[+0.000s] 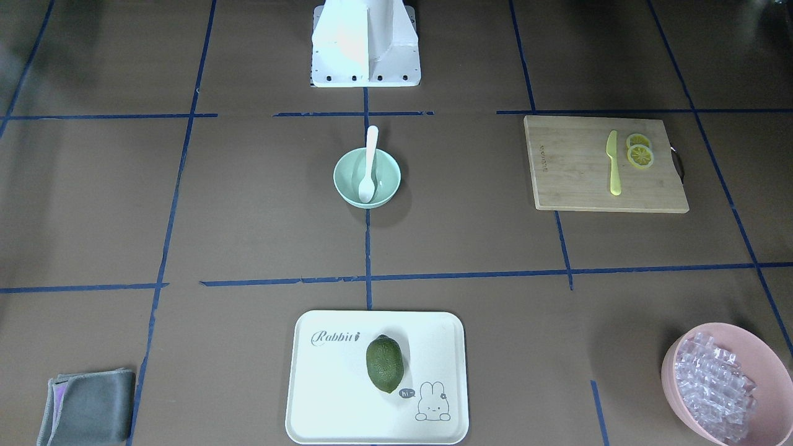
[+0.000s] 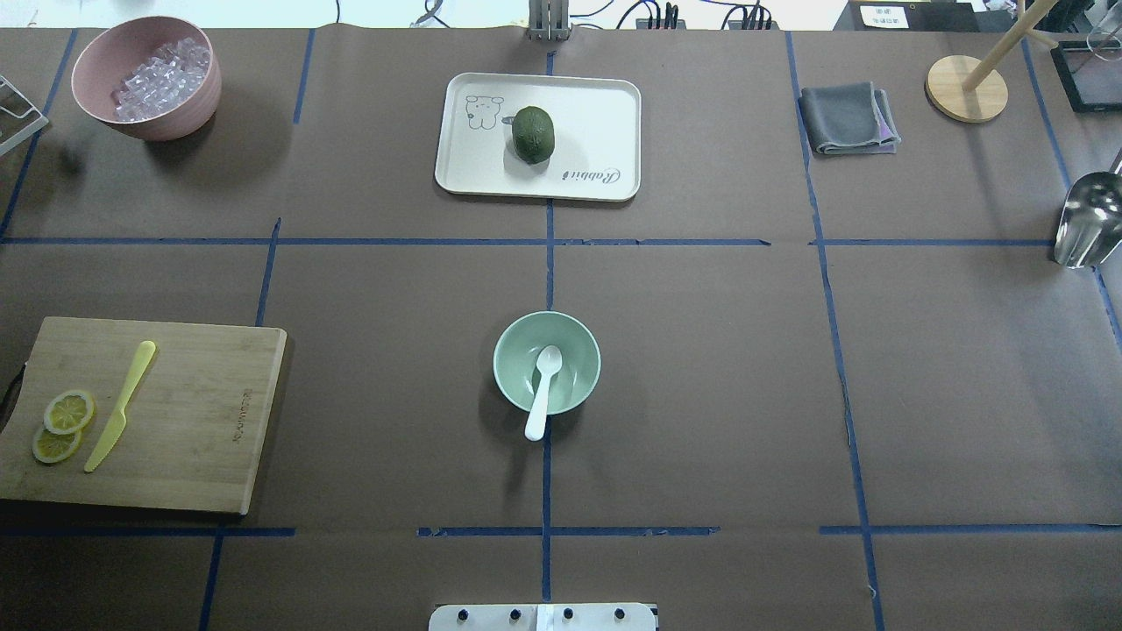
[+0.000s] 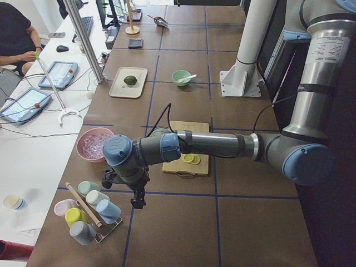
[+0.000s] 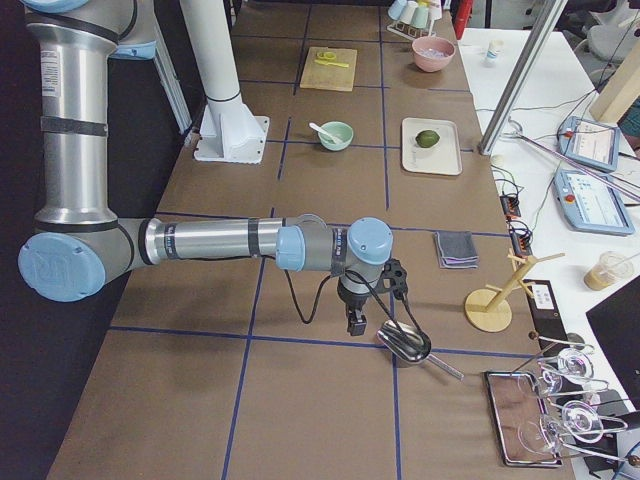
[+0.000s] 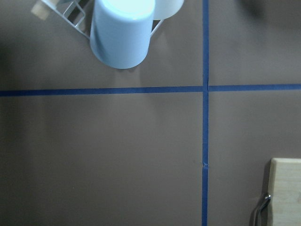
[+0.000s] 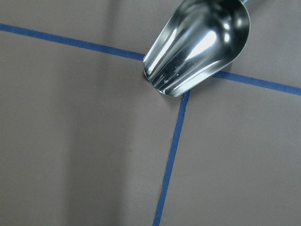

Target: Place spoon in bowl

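Observation:
The white spoon [image 2: 542, 390] lies in the pale mint-green bowl [image 2: 502, 364] at the table's middle, scoop inside and handle resting over the rim toward the robot's base. Both also show in the front-facing view, the spoon [image 1: 370, 162] and the bowl [image 1: 344, 179]. My left gripper [image 3: 136, 200] hangs above the table's left end next to a cup rack, far from the bowl. My right gripper [image 4: 357, 322] hangs above the right end next to a metal scoop. Both show only in side views, and they are open.
A cutting board [image 2: 202, 412] holds a yellow knife [image 2: 121, 405] and lemon slices. A white tray [image 2: 596, 114] carries a green fruit [image 2: 533, 134]. A pink bowl [image 2: 175, 114] of clear cubes, a grey cloth [image 2: 846, 118], a metal scoop [image 2: 1087, 219] and a cup rack [image 3: 89, 214] stand around the edges.

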